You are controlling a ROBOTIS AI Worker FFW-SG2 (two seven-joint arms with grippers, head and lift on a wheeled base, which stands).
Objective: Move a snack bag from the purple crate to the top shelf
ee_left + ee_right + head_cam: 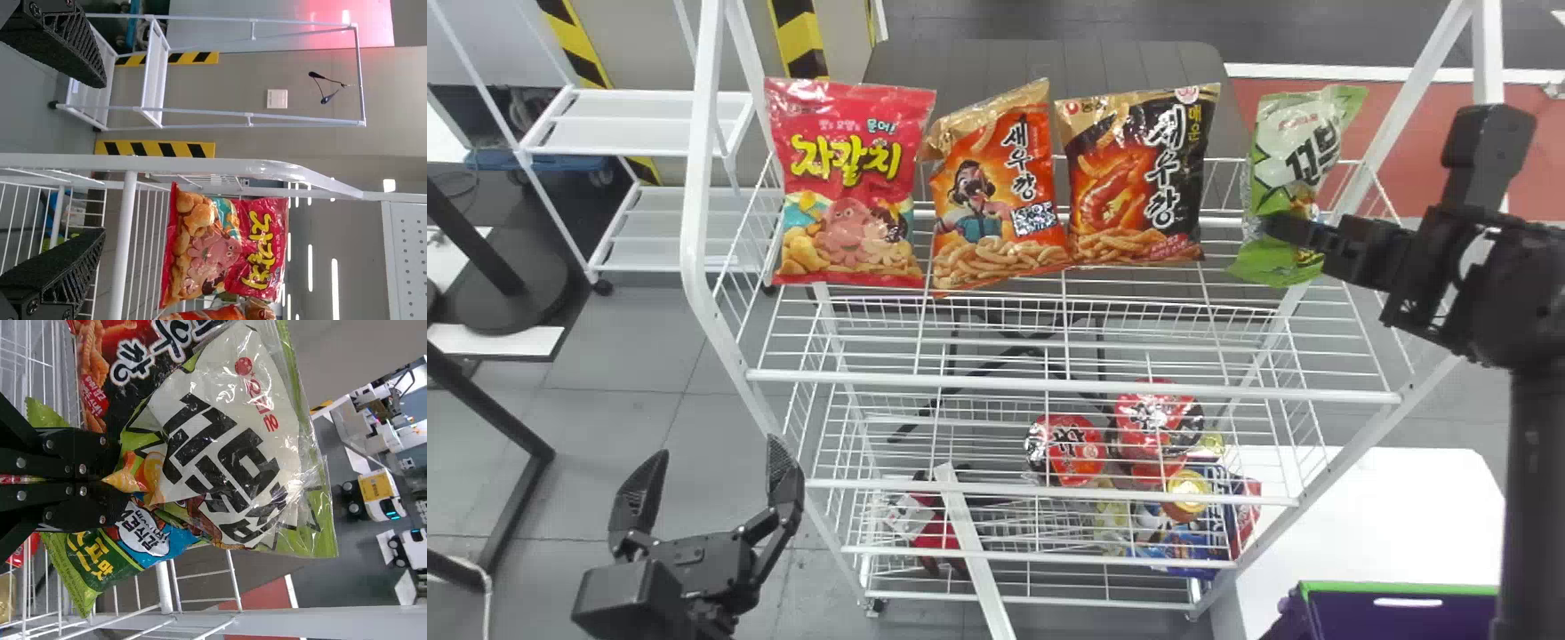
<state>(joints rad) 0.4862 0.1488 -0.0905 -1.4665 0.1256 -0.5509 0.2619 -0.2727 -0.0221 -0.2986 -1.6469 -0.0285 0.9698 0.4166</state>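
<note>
At the right end of the white rack's top shelf, my right gripper is shut on the lower part of a green and white snack bag. The bag is upright, slightly tilted. In the right wrist view the right gripper pinches the same green bag. The purple crate is at the bottom right, partly cut off. My left gripper stands open and empty left of the rack; the left gripper has its fingers wide apart in the left wrist view.
A red bag, an orange bag and a black and orange bag stand in a row on the top shelf. Red cup packages sit lower. White rack posts flank the shelf; a white table is at right.
</note>
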